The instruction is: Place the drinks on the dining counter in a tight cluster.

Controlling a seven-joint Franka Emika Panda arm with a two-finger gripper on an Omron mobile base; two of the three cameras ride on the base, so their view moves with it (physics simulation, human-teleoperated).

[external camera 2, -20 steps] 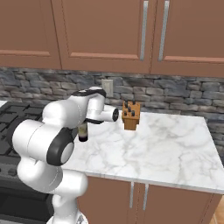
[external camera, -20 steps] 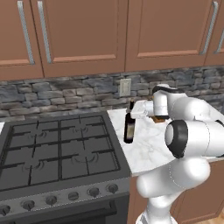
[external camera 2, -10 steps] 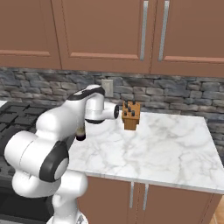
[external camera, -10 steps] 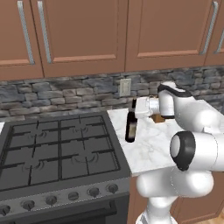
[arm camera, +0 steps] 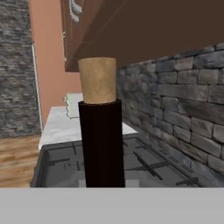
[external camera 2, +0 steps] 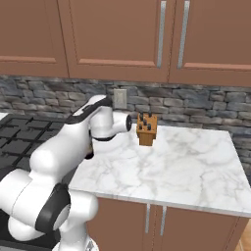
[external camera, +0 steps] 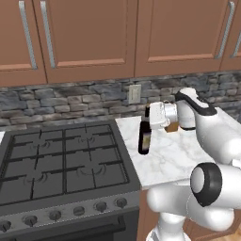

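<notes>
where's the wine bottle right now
In the left base view the wine bottle stands upright on the small marble counter, at its left edge beside the stove, with the gripper shut around its neck.

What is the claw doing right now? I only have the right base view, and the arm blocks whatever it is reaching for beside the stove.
Observer: The claw is shut on the neck of a wine bottle.
Operator: Is the bottle lifted yet?
Observer: Cannot tell for sure; in the left base view it stands upright at the marble counter edge next to the stove.
Operator: Is the bottle open?
Observer: No, the hand view shows a tan cork in its neck.
</notes>
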